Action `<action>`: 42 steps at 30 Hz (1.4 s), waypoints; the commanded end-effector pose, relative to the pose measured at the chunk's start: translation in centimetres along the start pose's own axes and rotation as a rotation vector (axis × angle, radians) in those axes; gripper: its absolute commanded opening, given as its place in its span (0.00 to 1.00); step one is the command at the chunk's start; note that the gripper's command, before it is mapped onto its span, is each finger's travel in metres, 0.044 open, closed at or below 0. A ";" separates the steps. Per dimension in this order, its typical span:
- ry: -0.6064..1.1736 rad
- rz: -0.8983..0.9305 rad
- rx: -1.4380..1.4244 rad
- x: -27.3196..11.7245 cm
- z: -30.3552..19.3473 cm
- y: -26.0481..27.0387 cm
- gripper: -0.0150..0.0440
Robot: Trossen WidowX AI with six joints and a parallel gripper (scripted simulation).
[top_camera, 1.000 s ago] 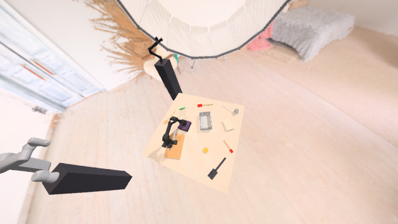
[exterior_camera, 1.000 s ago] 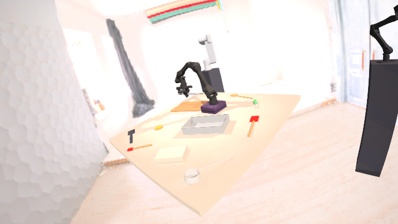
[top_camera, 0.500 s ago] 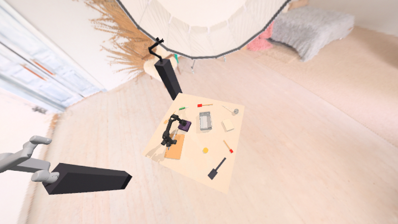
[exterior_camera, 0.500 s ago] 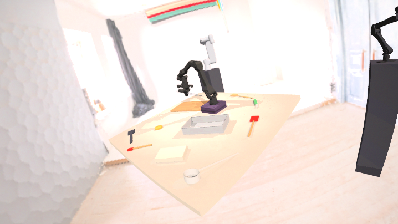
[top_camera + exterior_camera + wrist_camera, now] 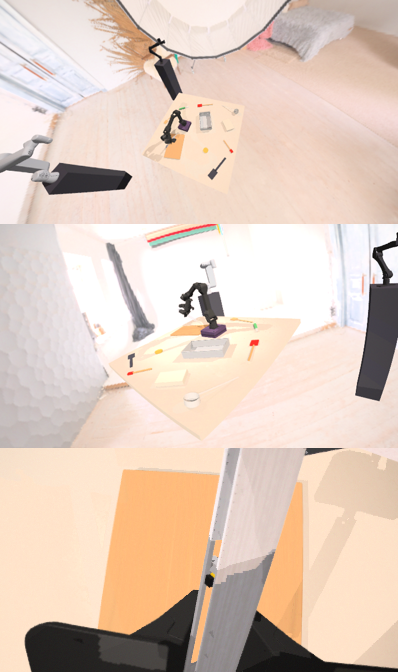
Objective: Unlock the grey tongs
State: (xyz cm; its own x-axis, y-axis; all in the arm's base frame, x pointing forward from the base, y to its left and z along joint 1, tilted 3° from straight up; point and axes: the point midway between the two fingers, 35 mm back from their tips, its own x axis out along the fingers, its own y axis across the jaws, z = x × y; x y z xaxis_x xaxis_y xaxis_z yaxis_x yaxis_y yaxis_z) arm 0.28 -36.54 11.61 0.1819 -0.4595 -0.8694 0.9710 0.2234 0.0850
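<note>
Grey metal tongs (image 5: 240, 548), clamped in the black pincer (image 5: 200, 640), hanging above the wooden board (image 5: 155, 548) on the pale worktop (image 5: 222, 368). Likely rigid, light and slick; best gripped across both arms near the hinge. Roasting tin (image 5: 205, 347) well apart.

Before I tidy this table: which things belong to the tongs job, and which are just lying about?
Job:
grey tongs, clamped in the gripper
wooden board
roasting tin

Lying about:
red spatula
black spatula
green marker
ladle
cream block
</note>
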 end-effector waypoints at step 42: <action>-0.691 0.016 -0.080 -8.0 0.3 0.8 0.00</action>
State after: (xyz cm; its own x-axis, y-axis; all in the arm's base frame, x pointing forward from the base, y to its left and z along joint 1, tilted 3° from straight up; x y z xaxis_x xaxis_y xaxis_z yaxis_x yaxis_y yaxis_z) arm -0.37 -32.90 18.54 0.2756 -0.8892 -0.3651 0.9586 0.2823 0.0359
